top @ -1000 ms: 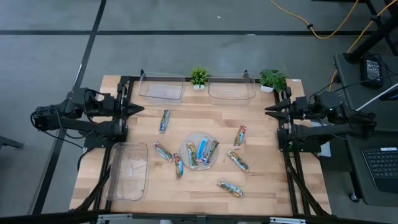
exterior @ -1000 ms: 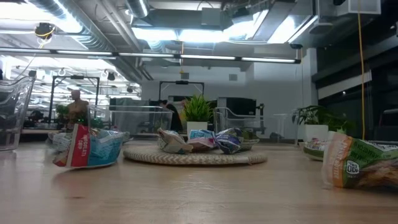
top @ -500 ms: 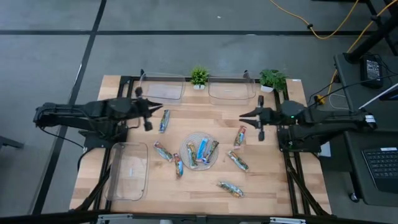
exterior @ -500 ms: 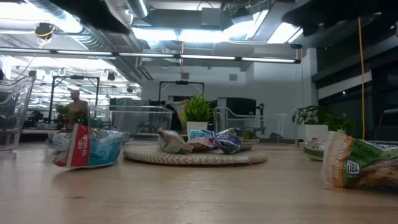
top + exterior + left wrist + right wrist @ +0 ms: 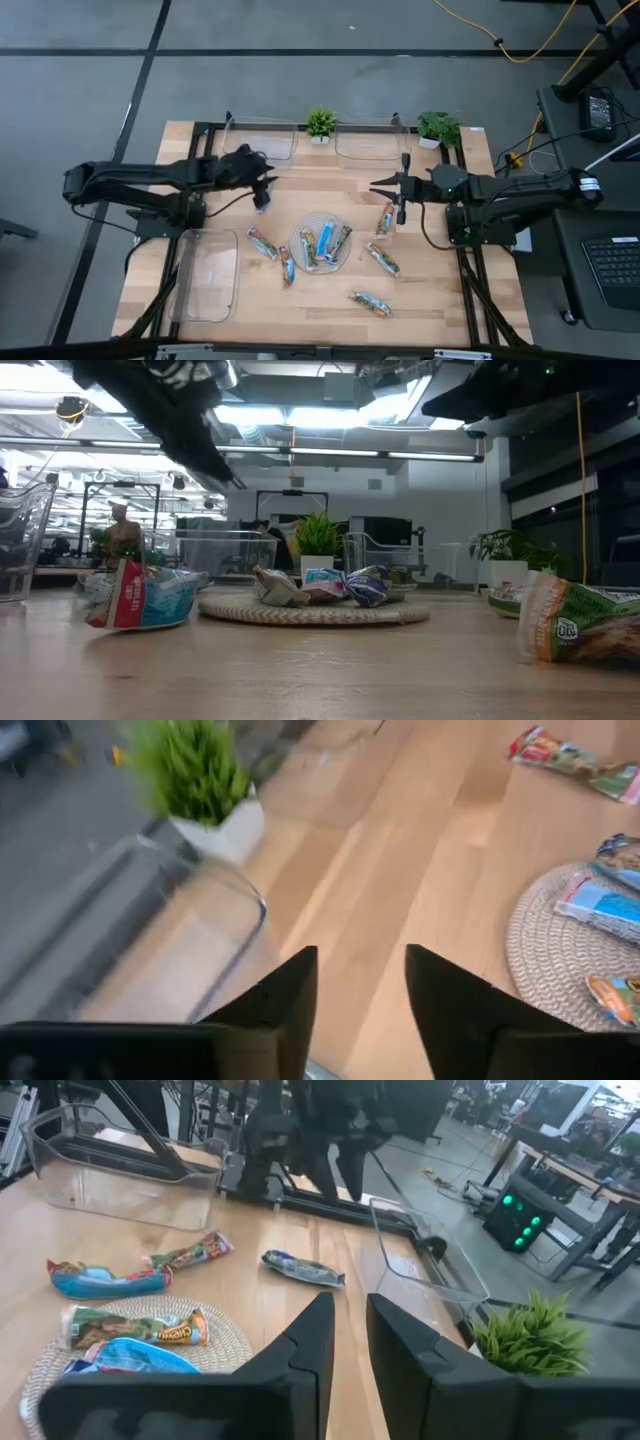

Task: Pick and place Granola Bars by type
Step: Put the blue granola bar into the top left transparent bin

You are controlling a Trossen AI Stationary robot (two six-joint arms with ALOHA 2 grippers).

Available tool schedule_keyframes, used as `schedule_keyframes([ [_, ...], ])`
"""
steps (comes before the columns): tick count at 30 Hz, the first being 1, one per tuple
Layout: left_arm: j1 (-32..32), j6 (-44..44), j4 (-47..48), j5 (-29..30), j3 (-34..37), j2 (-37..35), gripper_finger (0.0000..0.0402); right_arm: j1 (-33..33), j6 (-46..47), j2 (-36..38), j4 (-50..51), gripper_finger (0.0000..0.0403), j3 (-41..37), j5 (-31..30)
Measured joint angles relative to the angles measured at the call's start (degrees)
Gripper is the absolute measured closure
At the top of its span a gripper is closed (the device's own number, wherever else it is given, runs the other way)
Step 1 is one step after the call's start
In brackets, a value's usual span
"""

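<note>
Over the table's far half, the left gripper [image 5: 266, 184] is hanging parted and empty above a blue bar [image 5: 263, 196], presumably to grab it; the right gripper [image 5: 385, 187], narrowly gapped, is carrying nothing.

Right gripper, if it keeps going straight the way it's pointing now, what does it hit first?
The right gripper points across the table toward the left gripper. Nothing lies between them at that height, so it would probably meet that gripper first, above the bar under it.
</note>
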State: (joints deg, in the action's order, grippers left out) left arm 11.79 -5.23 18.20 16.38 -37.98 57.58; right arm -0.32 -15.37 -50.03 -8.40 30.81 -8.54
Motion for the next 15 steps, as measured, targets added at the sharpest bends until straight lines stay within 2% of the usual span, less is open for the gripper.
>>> schedule_keyframes([
  [8, 3.06, -7.87, 3.63, -2.39, -0.02, 6.37, 0.0178, 0.00, -0.09, -0.23, 0.04, 0.0336, 0.00, 0.05],
  [15, 4.13, -12.24, 7.57, -2.38, -0.02, 11.10, 0.0149, 0.02, -0.03, -0.23, 0.54, 0.0336, 0.00, 1.16],
])
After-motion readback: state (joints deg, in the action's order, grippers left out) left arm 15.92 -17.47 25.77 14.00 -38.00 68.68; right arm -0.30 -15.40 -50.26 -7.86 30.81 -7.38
